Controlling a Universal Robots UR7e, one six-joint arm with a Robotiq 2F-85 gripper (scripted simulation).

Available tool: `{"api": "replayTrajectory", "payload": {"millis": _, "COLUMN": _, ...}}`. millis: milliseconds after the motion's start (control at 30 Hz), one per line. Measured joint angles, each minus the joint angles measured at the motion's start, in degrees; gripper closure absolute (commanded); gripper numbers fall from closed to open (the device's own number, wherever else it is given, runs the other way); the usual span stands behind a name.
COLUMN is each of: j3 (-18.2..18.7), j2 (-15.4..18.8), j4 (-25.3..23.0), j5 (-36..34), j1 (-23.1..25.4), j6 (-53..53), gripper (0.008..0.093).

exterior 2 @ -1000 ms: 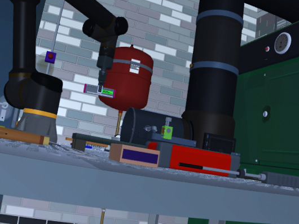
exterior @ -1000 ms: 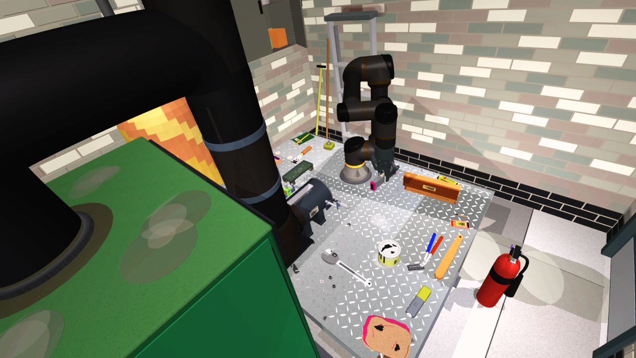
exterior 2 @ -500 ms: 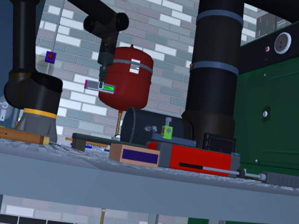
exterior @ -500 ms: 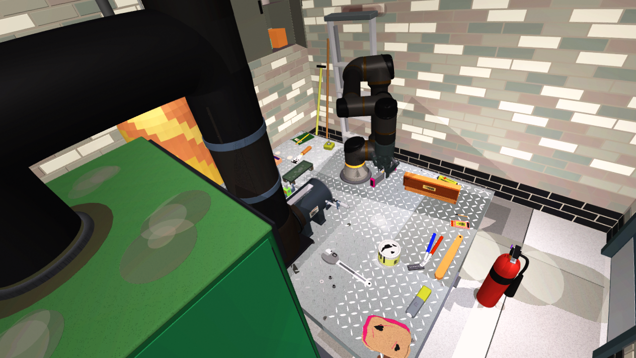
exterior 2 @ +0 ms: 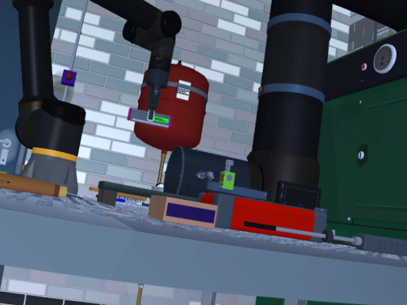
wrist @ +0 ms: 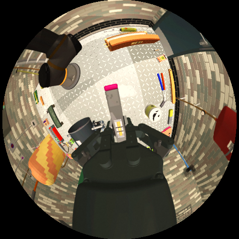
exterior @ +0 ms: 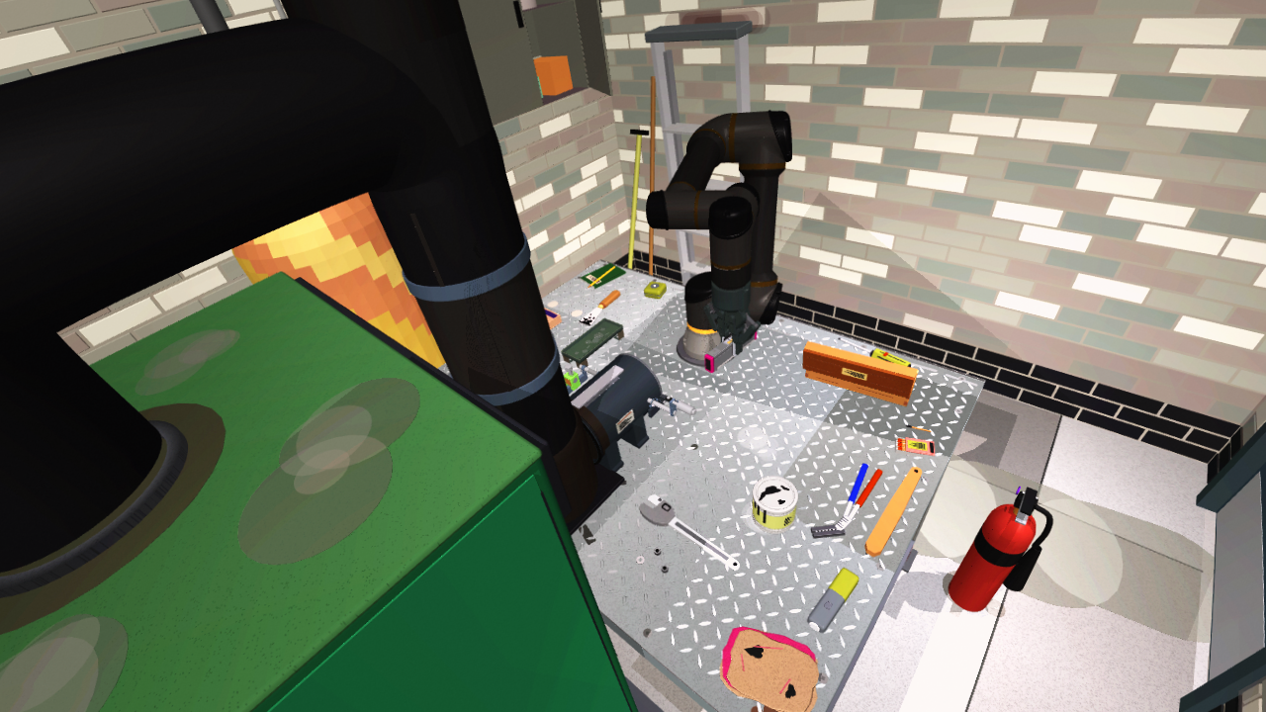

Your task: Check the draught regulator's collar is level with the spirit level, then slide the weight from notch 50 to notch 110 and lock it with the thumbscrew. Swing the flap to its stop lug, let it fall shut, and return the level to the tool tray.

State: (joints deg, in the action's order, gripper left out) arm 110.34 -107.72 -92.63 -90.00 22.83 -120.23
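Observation:
The spirit level (exterior 2: 150, 118) is a short grey bar with magenta end caps and a green vial. It hangs level in the air, well above the plate. My gripper (wrist: 118, 129) is closed on it, the fingers clamped on either side of its vial end (wrist: 113, 107). In the side camera it sits by the arm's base (exterior: 719, 352). The draught regulator (exterior: 627, 400) is a dark drum on the flue, lower and to the side. Its weight arm (exterior: 670, 406) sticks out over the plate. A green block (exterior 2: 227, 180) sits on the regulator's bar.
The arm's own base (exterior: 699, 341) stands close beside the level. An orange tool tray (exterior: 859, 373) lies on the checker plate beyond. A tape roll (exterior: 774, 503), wrench (exterior: 690, 530), pliers (exterior: 859, 492) and a red case (exterior 2: 265, 216) lie scattered. The black flue (exterior 2: 292, 87) rises behind the regulator.

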Motion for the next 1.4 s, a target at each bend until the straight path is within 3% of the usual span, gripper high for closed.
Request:
{"api": "replayTrajectory", "payload": {"millis": 367, "j3": 0.4, "j2": -0.7, "j4": 0.2, "j5": 0.0, "j1": -17.5, "j6": 20.1, "gripper": 0.0934}}
{"api": "replayTrajectory", "payload": {"millis": 767, "j3": -3.4, "j2": 4.8, "j4": -1.4, "j5": 0.0, "j1": -33.7, "j6": 39.3, "gripper": 0.0934}}
{"api": "replayTrajectory", "payload": {"millis": 1067, "j3": -6.7, "j2": 8.9, "j4": -2.2, "j5": 0.0, "j1": -39.5, "j6": 46.5, "gripper": 0.0934}}
{"api": "replayTrajectory", "payload": {"millis": 1400, "j3": -7.8, "j2": 10.2, "j4": -2.4, "j5": 0.0, "j1": -41.0, "j6": 48.4, "gripper": 0.0934}}
